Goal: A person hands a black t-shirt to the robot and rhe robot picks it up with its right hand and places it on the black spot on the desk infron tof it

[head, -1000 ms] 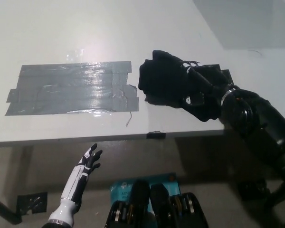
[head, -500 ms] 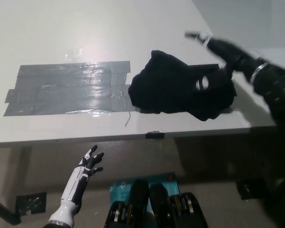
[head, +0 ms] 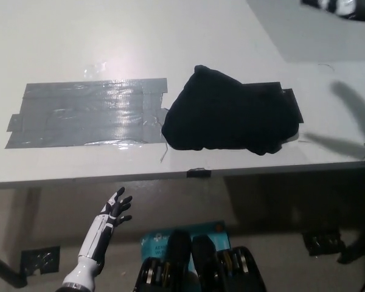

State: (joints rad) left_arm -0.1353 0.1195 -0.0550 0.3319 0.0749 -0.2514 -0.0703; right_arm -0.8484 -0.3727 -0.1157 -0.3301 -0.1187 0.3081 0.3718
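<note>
A black t-shirt (head: 231, 118) is seen lying in a crumpled heap on the white table (head: 140, 36), towards the table's near edge and right of centre. It is spread over a black patch (head: 290, 100), of which only a narrow strip and a corner are shown at the shirt's right side. Its left edge is touching, or just overlapping, the right end of a wide rectangle of shiny grey tape (head: 88, 114) stuck flat to the tabletop. The shirt is not held by anything. The left hand (head: 117, 205) is seen below the table's near edge at the lower left, raised on its white forearm, with the fingers spread apart and nothing gripped. Of the right hand, only a small dark shape with pale patches (head: 340, 6) is visible at the top right corner, cut off by the frame, and it cannot be told whether it is open or closed. A soft grey shadow (head: 347, 106) is cast on the table to the right of the shirt, apart from it.
</note>
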